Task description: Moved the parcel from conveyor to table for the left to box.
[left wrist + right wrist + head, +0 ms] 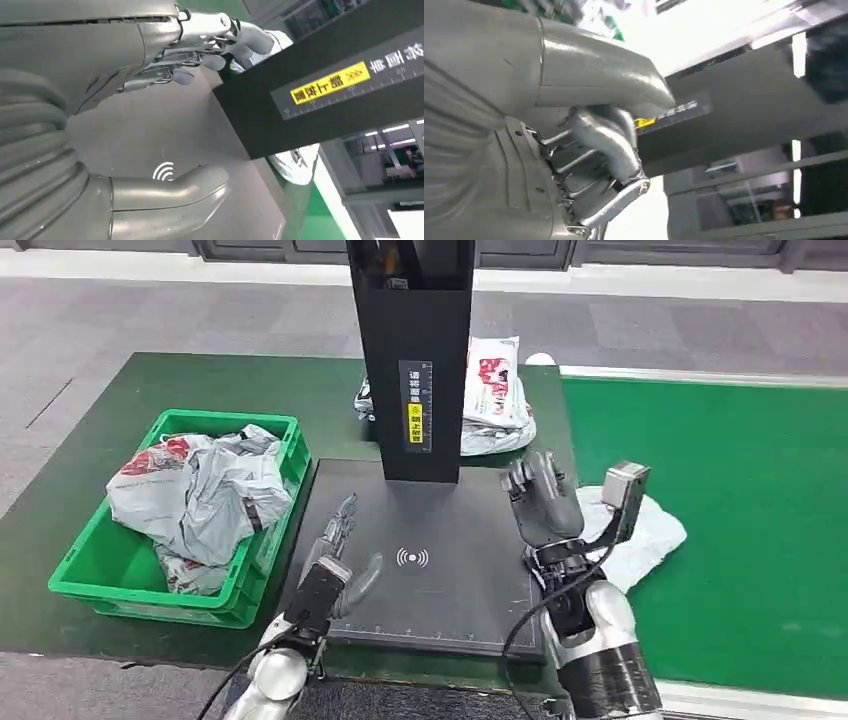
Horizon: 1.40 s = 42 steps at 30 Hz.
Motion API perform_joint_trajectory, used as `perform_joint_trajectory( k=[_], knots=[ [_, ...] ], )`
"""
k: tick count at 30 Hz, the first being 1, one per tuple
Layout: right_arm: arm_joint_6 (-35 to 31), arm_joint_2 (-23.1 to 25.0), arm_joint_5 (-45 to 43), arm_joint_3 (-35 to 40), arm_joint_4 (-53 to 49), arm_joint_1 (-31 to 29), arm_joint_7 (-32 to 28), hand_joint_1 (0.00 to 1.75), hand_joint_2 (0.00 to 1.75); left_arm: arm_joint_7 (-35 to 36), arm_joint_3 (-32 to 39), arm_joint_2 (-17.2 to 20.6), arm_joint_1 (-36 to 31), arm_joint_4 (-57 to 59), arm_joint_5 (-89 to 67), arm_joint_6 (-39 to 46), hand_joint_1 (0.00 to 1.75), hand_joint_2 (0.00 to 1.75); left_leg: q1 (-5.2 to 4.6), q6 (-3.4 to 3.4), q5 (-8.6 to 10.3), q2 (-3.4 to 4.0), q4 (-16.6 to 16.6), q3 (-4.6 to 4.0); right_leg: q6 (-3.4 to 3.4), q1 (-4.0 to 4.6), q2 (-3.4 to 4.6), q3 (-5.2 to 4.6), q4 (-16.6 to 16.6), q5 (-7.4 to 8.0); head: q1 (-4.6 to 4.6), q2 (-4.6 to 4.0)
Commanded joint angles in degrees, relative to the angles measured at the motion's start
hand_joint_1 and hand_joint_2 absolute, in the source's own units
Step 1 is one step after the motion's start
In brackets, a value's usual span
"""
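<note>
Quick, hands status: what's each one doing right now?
Left hand: open, holding nothing, fingers apart over the dark grey scanner platform.
Right hand: fingers still curled, holding nothing, raised above the platform's edge.

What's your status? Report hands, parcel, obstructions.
Left hand open over the scanner pad, holding nothing. Right hand half closed, raised, empty. Parcel on the green belt behind it. Black post stands ahead.
</note>
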Motion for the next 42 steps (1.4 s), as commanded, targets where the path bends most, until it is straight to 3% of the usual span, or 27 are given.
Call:
perform_joint_trajectory(
  k=[1,4,6,12,19,22,23,35,38,42],
  knots=[
    [-7.83,-2.56,6.54,2.27,10.63,-4.03,0.17,0.0,1.75,0.63,4.31,0.99,3.14,-1.37,0.39,1.1,0.0,1.75,0.09,0.02,0.06,0.12,-0.19,0.14,-0.02,0.09,0.28,0.12,-0.28,0.16,0.0,0.0],
    [-7.83,-2.41,6.53,2.3,10.58,-4.03,0.18,0.0,1.75,0.63,4.23,0.87,3.02,-1.41,0.39,1.09,0.0,1.75,0.05,0.02,0.05,-0.07,-0.07,0.02,-0.02,0.03,0.04,0.03,-0.14,0.08,0.0,0.0],
    [-11.83,-2.83,6.99,-1.27,8.46,-1.49,0.42,0.0,1.75,0.7,4.39,0.67,2.85,-1.11,0.4,1.09,0.0,1.75,0.09,0.02,0.05,0.03,-0.09,0.01,-0.03,0.05,0.17,0.0,-0.2,0.14,0.0,0.0],
    [-12.54,-4.03,10.5,-9.94,-1.38,6.28,-0.65,0.0,1.75,0.68,4.79,0.51,3.02,-1.12,-0.03,0.61,0.0,1.75,0.05,0.02,0.06,-0.37,-0.06,0.0,-0.01,0.02,-0.28,0.08,-0.19,0.01,-0.02,0.0],
    [-17.09,-5.96,16.87,-15.07,-6.72,7.77,0.31,0.0,1.75,0.81,5.38,0.5,4.23,-2.57,-0.8,0.38,0.0,1.75,-0.02,0.04,0.02,-0.17,0.0,-0.1,-0.01,-0.05,-0.12,-0.11,-0.08,0.02,0.0,0.0],
    [-16.15,-7.54,20.31,-16.39,-6.93,7.06,1.12,0.0,1.75,0.85,5.68,0.55,4.55,-2.59,-0.97,0.27,0.0,1.75,0.0,0.05,0.03,-0.22,0.0,-0.1,0.0,-0.02,-0.12,-0.09,-0.12,0.04,0.0,0.0],
    [-15.89,-7.94,22.07,-16.54,-6.46,6.49,1.44,0.0,0.0,0.86,5.72,0.55,4.63,-2.57,-1.07,0.18,0.0,1.75,0.02,0.07,0.05,-0.24,-0.03,-0.11,0.0,0.01,-0.1,-0.07,-0.19,0.08,0.0,0.0],
    [-16.14,-8.95,26.28,-16.26,-3.47,4.66,2.73,0.0,0.0,0.9,5.24,0.64,4.21,-2.36,-1.42,-0.46,0.0,1.75,0.03,0.05,0.03,-0.05,-0.04,-0.07,0.0,0.01,0.1,-0.09,-0.18,0.13,0.0,0.0],
    [-15.52,-10.44,32.13,-14.23,0.92,3.51,6.7,0.0,0.0,1.29,4.48,0.63,3.01,-1.51,-1.55,-1.4,0.0,1.75,0.01,0.05,0.0,-0.02,0.01,-0.05,0.02,-0.01,0.09,-0.08,-0.12,0.09,0.0,0.0],
    [-14.71,-10.32,35.94,-12.69,9.2,0.34,7.22,0.0,0.0,1.4,3.68,0.46,1.29,0.12,-1.61,-1.81,0.0,1.75,0.05,0.06,0.08,-0.01,-0.07,-0.03,0.01,0.03,0.15,-0.05,-0.24,0.2,0.0,0.0]
  ],
)
